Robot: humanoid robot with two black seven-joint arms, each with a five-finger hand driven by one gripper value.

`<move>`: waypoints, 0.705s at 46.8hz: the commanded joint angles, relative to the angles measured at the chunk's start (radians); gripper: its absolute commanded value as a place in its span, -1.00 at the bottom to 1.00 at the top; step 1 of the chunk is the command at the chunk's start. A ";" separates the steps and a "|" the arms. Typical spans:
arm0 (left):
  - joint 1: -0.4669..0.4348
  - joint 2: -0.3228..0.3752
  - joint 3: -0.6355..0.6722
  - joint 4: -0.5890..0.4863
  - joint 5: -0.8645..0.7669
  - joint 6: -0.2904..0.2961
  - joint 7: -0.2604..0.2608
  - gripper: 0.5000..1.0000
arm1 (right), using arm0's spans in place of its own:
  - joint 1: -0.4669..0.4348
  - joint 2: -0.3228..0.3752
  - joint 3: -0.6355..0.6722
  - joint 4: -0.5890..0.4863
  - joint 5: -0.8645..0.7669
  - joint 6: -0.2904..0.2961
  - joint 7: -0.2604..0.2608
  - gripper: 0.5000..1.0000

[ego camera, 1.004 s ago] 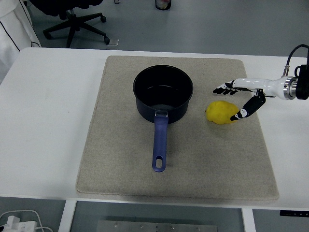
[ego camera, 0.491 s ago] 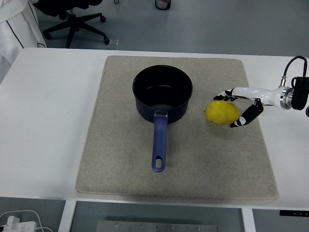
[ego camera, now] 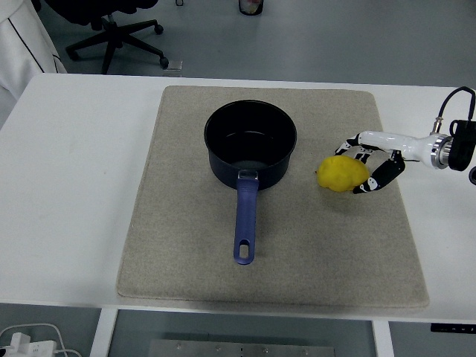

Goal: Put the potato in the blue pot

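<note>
The yellow potato (ego camera: 338, 173) lies on the beige mat (ego camera: 186, 245), just right of the blue pot (ego camera: 251, 143). The pot stands upright and empty at the mat's middle, its blue handle (ego camera: 245, 222) pointing toward the near edge. My right hand (ego camera: 352, 169) reaches in from the right edge. Its fingers curl over the potato's top and right side and its thumb (ego camera: 370, 181) presses the potato's near right side. The potato still rests on the mat. The left arm is out of view.
The mat covers the middle of the white table (ego camera: 74, 186). A black office chair (ego camera: 115, 30) stands on the floor beyond the far edge, and a white garment (ego camera: 18, 44) shows at the top left corner.
My right hand has come down and closed in on the potato. The fingers were spread above and beside it and now curl around it. The potato and pot have stayed in place.
</note>
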 commanded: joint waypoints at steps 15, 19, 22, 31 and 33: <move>0.000 0.000 0.000 0.000 0.000 0.001 0.000 0.99 | 0.003 0.000 0.002 -0.003 0.002 -0.008 0.014 -0.97; 0.000 0.000 0.000 0.000 0.000 0.000 0.000 0.99 | 0.003 0.000 0.002 -0.003 0.004 -0.017 0.022 -1.00; 0.000 0.000 0.000 0.000 0.000 0.000 0.000 0.99 | 0.005 0.000 0.002 -0.003 0.005 -0.018 0.028 -1.00; 0.000 0.000 0.000 0.000 -0.001 0.000 0.000 0.99 | 0.005 0.000 0.006 -0.011 0.011 -0.020 0.030 -1.00; 0.000 0.000 0.000 0.000 0.000 0.000 0.000 0.99 | 0.005 -0.002 0.008 -0.012 0.013 -0.020 0.030 -1.00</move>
